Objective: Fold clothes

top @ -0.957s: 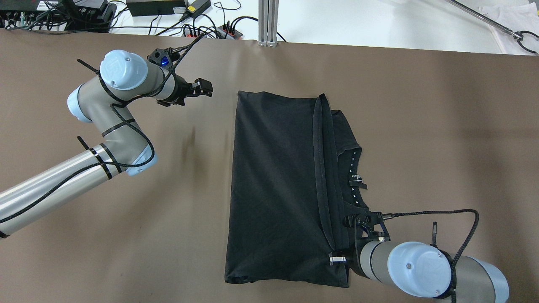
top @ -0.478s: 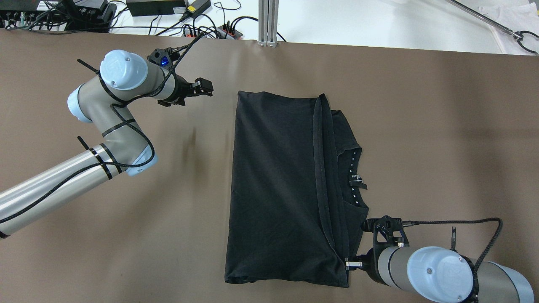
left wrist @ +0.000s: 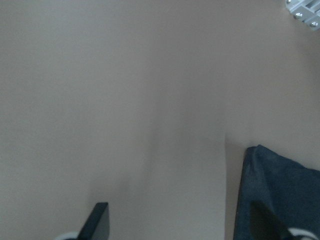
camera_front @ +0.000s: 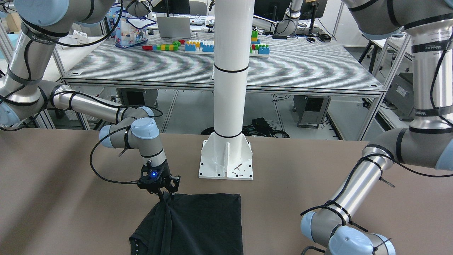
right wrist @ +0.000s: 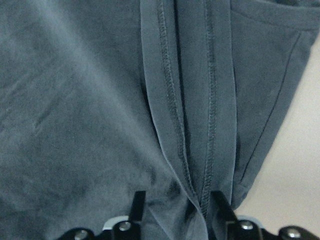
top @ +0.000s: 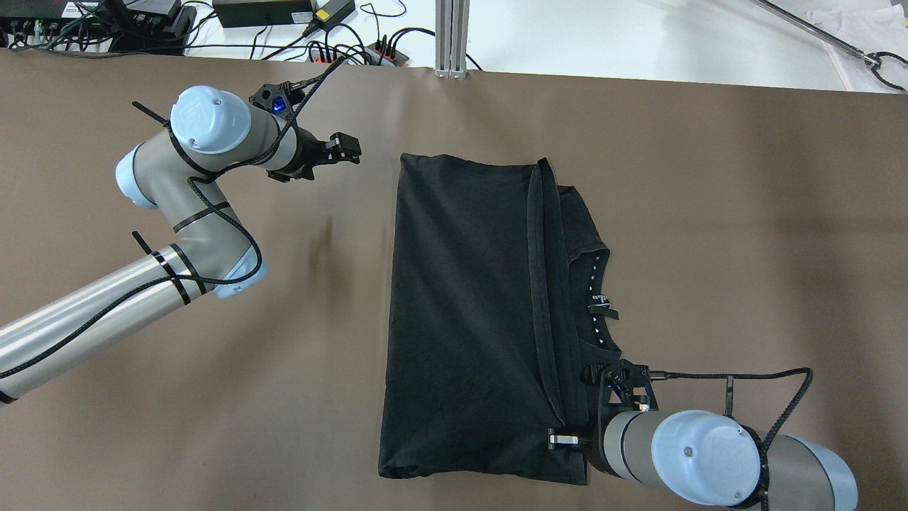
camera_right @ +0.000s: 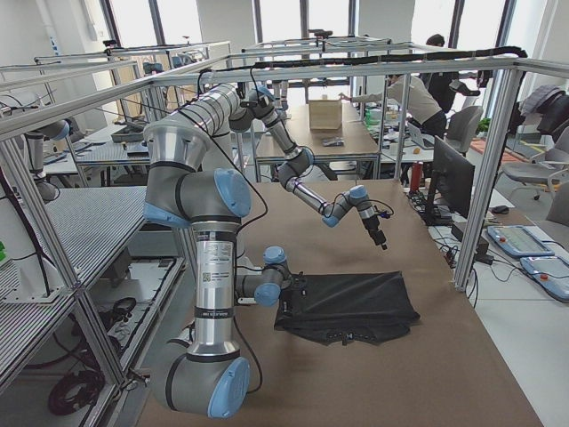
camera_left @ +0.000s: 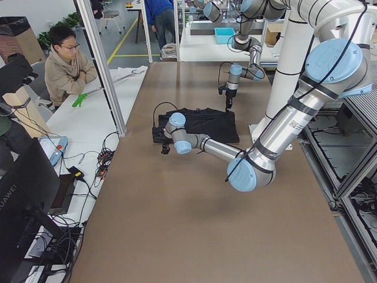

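Fold partway done: black garment (top: 461,305) lies flat on tabletop (top: 709,213), one side laid over, stitched hem (right wrist: 192,100) across middle, collar (top: 599,284) exposed. Further folds likely left. Your right pincer (right wrist: 178,197) is half-parted and straddles hem at garment's corner, apparently unclamped. Your left pincer (top: 347,148) is wide and hovers, garment's other corner just beside it.

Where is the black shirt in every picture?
Front-facing: shirt bottom centre.
Overhead: shirt centre.
Exterior left: shirt just above centre.
Exterior right: shirt lower centre.
Left wrist: shirt bottom right corner.
Right wrist: shirt fills most.
Landmark: right gripper at its hem corner.
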Controlling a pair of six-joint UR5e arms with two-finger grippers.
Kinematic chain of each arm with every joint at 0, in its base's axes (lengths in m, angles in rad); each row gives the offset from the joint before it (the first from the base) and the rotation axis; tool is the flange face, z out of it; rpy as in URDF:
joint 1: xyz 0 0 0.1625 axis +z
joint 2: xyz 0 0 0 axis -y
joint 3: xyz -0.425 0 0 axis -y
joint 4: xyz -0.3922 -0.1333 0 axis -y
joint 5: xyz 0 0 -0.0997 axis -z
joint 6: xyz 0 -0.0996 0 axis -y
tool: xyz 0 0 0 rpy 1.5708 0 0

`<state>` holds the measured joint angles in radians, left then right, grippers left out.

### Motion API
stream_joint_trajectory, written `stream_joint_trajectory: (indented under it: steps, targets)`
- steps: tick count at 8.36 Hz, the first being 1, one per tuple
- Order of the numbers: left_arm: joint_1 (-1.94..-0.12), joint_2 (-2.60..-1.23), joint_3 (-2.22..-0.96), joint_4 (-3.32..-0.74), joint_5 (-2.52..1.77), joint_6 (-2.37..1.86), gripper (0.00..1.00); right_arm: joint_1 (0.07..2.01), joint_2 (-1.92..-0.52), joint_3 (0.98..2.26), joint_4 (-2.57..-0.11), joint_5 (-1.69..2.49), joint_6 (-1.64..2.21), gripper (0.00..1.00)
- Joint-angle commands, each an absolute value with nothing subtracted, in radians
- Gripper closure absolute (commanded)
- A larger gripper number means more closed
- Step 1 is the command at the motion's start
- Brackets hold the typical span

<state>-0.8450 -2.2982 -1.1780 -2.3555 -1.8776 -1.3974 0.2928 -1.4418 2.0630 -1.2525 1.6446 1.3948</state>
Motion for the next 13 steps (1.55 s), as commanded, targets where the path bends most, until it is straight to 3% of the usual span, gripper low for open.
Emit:
stream_joint_trajectory:
  steps: [1, 2, 3, 5, 9, 13]
  targets:
    - [-0.842, -2.301, -1.177, -2.355, -1.875, -1.397, 0.00, 0.291, -1.437, 2.042, -1.250, 1.646, 1.394, 0.49]
    - [-0.841, -2.304, -1.178, -2.355, -1.859, -1.399, 0.00, 0.293, -1.437, 2.042, -1.250, 1.646, 1.393, 0.57]
    - [-0.835, -2.306, -1.178, -2.355, -1.858, -1.399, 0.00, 0.296, -1.439, 2.042, -1.250, 1.649, 1.391, 0.77]
    - [-0.834, -2.306, -1.178, -2.355, -1.858, -1.399, 0.00, 0.296, -1.439, 2.042, -1.249, 1.651, 1.390, 0.98]
    - [-0.834, -2.303, -1.177, -2.355, -1.852, -1.397, 0.00, 0.404, -1.472, 2.089, -1.252, 1.808, 1.390, 1.00]
    - [-0.834, -2.304, -1.177, -2.355, -1.852, -1.407, 0.00, 0.322, -1.586, 2.082, -1.243, 1.752, 1.423, 1.00]
